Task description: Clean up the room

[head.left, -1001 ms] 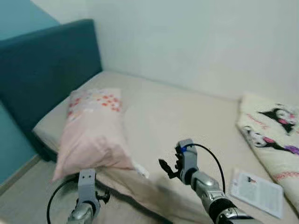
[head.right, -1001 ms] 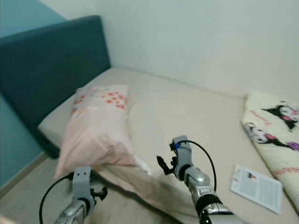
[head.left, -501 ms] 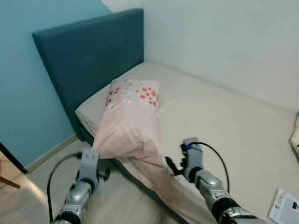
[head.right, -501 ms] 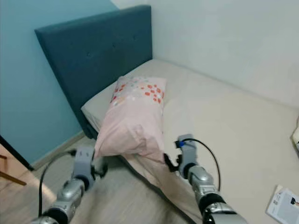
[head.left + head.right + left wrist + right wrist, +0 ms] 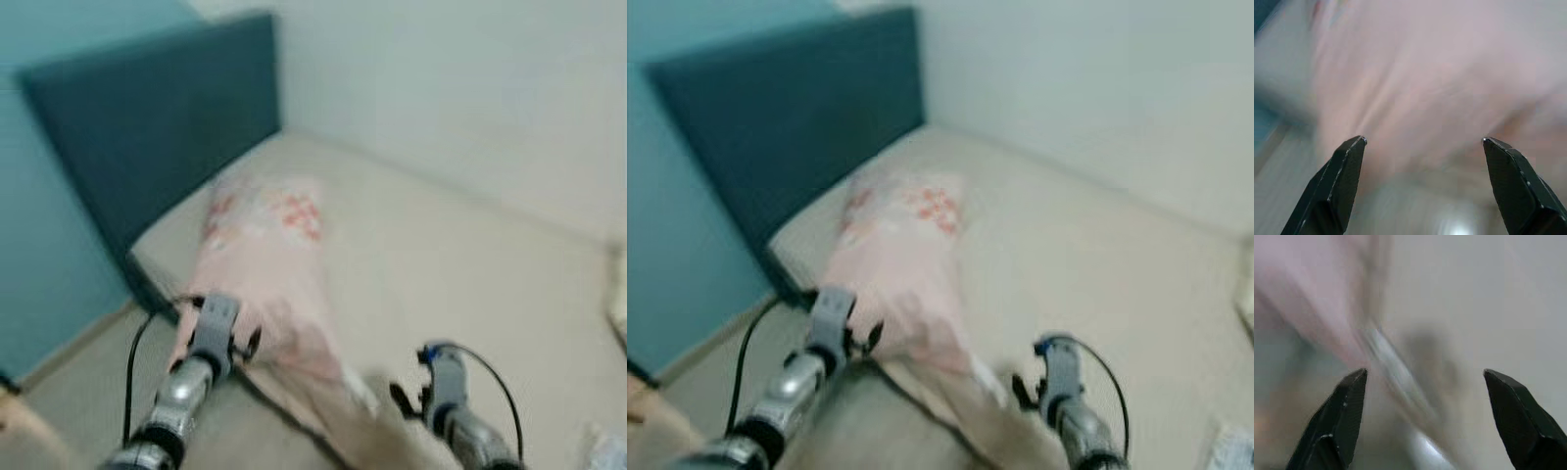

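Views: both head pictures are blurred, so the camera is probably moving; fine detail is unreliable.

Pillow (image 5: 265,259): pink, with a patch of red and orange dots at its far end. It lies lengthwise on the bed (image 5: 470,284) near the headboard (image 5: 147,117), and its near end hangs over the mattress edge towards the floor (image 5: 78,392). Judged the item to tidy, since it sits askew and half off.

Left gripper (image 5: 240,345): raised at the pillow's overhanging near end, just beside the fabric; contact cannot be confirmed through the blur. In the left wrist view the two black fingers (image 5: 1337,181) stand spread wide with pink cloth across the gap and nothing pinched. Judgement: held open so the loose corner can enter between the fingers.

Right gripper (image 5: 407,401): low over the near edge of the mattress, to the right of the pillow's trailing corner. The right wrist view shows its fingers (image 5: 1342,416) also spread apart, pink cloth to one side and pale sheet to the other, gripping nothing. Judgement: placed to take the opposite side for a two-handed lift.

Step in hand: approach to a grasp, not yet made.

Next move calls for: closing on a good fold of fabric, as a thin pinch may slip.

Risk: a soft pillow sags and could slide to the floor.
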Tool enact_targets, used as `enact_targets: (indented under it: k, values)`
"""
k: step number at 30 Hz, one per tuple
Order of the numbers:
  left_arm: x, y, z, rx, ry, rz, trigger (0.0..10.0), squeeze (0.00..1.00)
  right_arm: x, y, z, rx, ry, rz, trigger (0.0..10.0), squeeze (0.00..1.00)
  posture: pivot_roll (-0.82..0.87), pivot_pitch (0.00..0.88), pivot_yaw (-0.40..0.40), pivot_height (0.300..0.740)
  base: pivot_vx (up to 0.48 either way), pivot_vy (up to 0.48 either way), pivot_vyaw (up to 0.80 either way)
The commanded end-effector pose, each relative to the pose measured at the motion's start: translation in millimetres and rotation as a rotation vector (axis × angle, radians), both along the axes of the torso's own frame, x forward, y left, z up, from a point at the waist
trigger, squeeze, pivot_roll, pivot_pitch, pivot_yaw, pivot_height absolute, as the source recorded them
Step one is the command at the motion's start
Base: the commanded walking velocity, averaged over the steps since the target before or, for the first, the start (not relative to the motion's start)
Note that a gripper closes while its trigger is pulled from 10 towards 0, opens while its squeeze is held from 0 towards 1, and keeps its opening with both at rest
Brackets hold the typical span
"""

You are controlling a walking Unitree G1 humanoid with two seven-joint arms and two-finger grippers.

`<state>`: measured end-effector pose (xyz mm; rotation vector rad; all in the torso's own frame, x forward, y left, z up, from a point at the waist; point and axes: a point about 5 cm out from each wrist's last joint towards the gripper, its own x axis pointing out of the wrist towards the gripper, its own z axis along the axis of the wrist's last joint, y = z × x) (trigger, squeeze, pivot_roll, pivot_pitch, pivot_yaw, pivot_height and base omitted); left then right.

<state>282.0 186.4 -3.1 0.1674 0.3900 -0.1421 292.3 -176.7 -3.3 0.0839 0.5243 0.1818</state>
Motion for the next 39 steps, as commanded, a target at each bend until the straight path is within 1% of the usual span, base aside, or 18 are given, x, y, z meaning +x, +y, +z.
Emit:
enact_targets:
  k: [1,2,4,5,6,7,8,11,14,17,18,19,23,26,27,29,32,39]
  values:
    - [-11.6,-8.9,-14.0,-0.028,0.078,-0.016,10.0,0.0,-7.7,-10.5,-5.6,0.007,0.024,-0.015,10.0,0.0,-0.02,0.033,-0.023,0.74,0.0,0.0,0.0]
    - [-11.6,-8.9,-14.0,-0.028,0.078,-0.016,10.0,0.0,-7.7,-10.5,-5.6,0.007,0.024,-0.015,10.0,0.0,-0.02,0.033,-0.023,0.74,0.0,0.0,0.0]
    - [-27.7,-5.2,-28.4,-0.028,0.153,0.014,10.0,0.0,-2.3,-12.3,0.2,0.003,0.001,-0.009,10.0,0.0,-0.02,0.034,-0.024,0.74,0.0,0.0,0.0]
    - [-27.7,-5.2,-28.4,-0.028,0.153,0.014,10.0,0.0,-2.3,-12.3,0.2,0.003,0.001,-0.009,10.0,0.0,-0.02,0.034,-0.024,0.74,0.0,0.0,0.0]
    - [-38.7,-2.4,-37.0,-0.025,0.198,0.029,10.0,0.0,0.2,-14.2,2.6,-0.008,-0.001,-0.009,10.0,0.0,-0.02,0.037,-0.025,0.74,0.0,0.0,0.0]
    - [-42.0,-1.6,-39.6,-0.024,0.213,0.032,10.0,0.0,0.6,-14.7,3.1,-0.011,0.0,-0.009,10.0,0.0,-0.02,0.037,-0.025,0.74,0.0,0.0,0.0]
    - [-42.0,-1.6,-39.6,-0.024,0.213,0.032,10.0,0.0,0.6,-14.7,3.1,-0.011,0.0,-0.009,10.0,0.0,-0.02,0.037,-0.025,0.74,0.0,0.0,0.0]
    - [-51.0,2.7,-45.7,-0.026,0.246,0.059,10.0,0.0,2.3,-18.6,5.1,-0.016,-0.001,-0.023,10.0,0.0,-0.02,0.04,-0.028,0.74,0.0,0.0,0.0]
    - [-52.7,4.5,-46.8,-0.033,0.251,0.079,10.0,0.0,2.1,-21.6,4.7,-0.021,0.013,-0.038,10.0,0.0,-0.02,0.047,-0.028,0.731,0.0,0.0,0.0]
    - [-50.9,4.6,-45.3,-0.041,0.241,0.083,10.0,0.0,2.3,-23.5,5.3,-0.013,0.012,-0.045,10.0,0.0,-0.02,0.048,-0.028,0.726,0.0,0.0,0.0]
    - [-45.4,4.3,-40.9,-0.054,0.211,0.087,10.0,0.0,3.6,-24.5,7.4,0.009,0.0,-0.046,10.0,0.0,-0.03,0.049,-0.027,0.721,0.0,0.0,0.0]
    - [-45.4,4.3,-40.9,-0.054,0.211,0.087,10.0,0.0,3.6,-24.5,7.4,0.009,0.0,-0.046,10.0,0.0,-0.03,0.049,-0.027,0.721,0.0,0.0,0.0]
    - [-21.8,2.5,-20.9,-0.086,0.097,0.087,10.0,0.0,10.1,-24.8,16.7,0.103,-0.048,-0.037,10.0,0.0,-0.02,0.05,-0.027,0.701,0.0,0.0,0.0]
    - [-18.9,2.1,-18.3,-0.089,0.083,0.086,10.0,0.0,11.0,-24.9,17.9,0.113,-0.053,-0.038,10.0,0.0,-0.02,0.05,-0.027,0.696,0.0,0.0,0.0]
    - [-12.6,1.8,-12.6,-0.085,0.056,0.083,10.0,0.0,12.4,-26.6,19.4,0.105,-0.054,-0.045,10.0,0.0,-0.02,0.051,-0.026,0.691,0.0,0.0,0.0]
    - [-12.6,1.8,-12.6,-0.085,0.056,0.083,10.0,0.0,12.4,-26.6,19.4,0.105,-0.054,-0.045,10.0,0.0,-0.02,0.051,-0.026,0.691,0.0,0.0,0.0]
    - [-5.7,3.5,-6.0,-0.074,0.027,0.086,10.0,0.0,13.3,-32.4,20.3,0.073,-0.047,-0.074,10.0,0.0,-0.02,0.053,-0.026,0.681,0.0,0.0,0.0]
    - [-13.8,8.3,-11.6,-0.038,0.04,0.096,10.0,0.0,8.0,-51.6,19.0,0.06,-0.05,-0.182,10.0,0.0,-0.01,0.055,-0.01,0.651,0.0,0.0,0.0]
